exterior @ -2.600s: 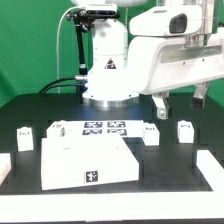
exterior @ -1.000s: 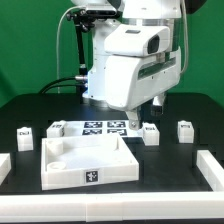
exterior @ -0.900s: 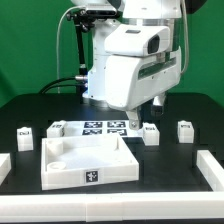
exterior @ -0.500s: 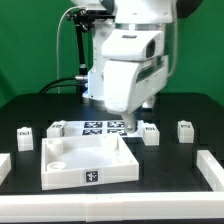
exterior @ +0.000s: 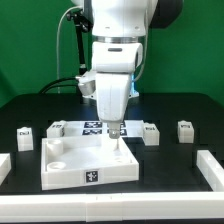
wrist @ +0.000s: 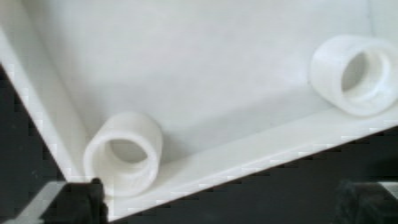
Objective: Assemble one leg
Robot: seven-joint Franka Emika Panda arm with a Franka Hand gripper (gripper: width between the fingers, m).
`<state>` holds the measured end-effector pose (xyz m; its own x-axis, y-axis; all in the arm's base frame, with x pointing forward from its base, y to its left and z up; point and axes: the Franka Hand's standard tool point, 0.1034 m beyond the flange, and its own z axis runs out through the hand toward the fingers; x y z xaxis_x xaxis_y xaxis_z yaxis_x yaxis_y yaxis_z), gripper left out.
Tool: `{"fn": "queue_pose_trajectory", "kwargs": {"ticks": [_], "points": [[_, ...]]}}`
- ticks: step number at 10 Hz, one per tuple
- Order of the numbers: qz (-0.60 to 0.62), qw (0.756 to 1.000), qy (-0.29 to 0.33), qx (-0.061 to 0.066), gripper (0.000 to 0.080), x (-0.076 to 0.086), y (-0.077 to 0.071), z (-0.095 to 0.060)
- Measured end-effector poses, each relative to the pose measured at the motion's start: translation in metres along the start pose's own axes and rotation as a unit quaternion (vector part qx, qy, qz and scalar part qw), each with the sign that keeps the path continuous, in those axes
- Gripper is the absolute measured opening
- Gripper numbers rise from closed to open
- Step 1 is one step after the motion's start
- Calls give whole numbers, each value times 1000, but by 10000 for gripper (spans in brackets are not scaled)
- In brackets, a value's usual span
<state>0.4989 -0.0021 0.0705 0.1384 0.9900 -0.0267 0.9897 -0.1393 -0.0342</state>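
Several small white legs with marker tags stand on the black table: one and another toward the exterior view's left, one and another toward its right. My gripper points down over the far right corner of the large white square panel. It holds none of the legs. In the wrist view the gripper is open, with dark blurred fingertips far apart. They straddle the panel's rim near one round corner socket; a second socket lies further along.
The marker board lies flat behind the panel, partly hidden by the arm. White rails sit at the front corners of the table, one at the exterior view's left and one at its right. The robot's base stands behind.
The arm has swung from the exterior view's right toward the middle, turned its gripper about the upright axis and come down over the panel's far right corner. The legs and the panel have not moved.
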Motion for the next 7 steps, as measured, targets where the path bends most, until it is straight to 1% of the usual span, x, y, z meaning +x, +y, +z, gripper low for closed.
{"fn": "queue_pose_trajectory", "kwargs": {"ticks": [3, 4, 5, 6, 7], "points": [[-6, 1000, 0, 2, 650, -3, -2, 2], [-61, 998, 3, 0, 650, -14, -8, 7], [-89, 996, 3, 2, 650, -25, -18, 11], [-116, 993, 2, 8, 650, -32, -25, 14], [-145, 989, -2, 10, 650, -36, -30, 16]]}}
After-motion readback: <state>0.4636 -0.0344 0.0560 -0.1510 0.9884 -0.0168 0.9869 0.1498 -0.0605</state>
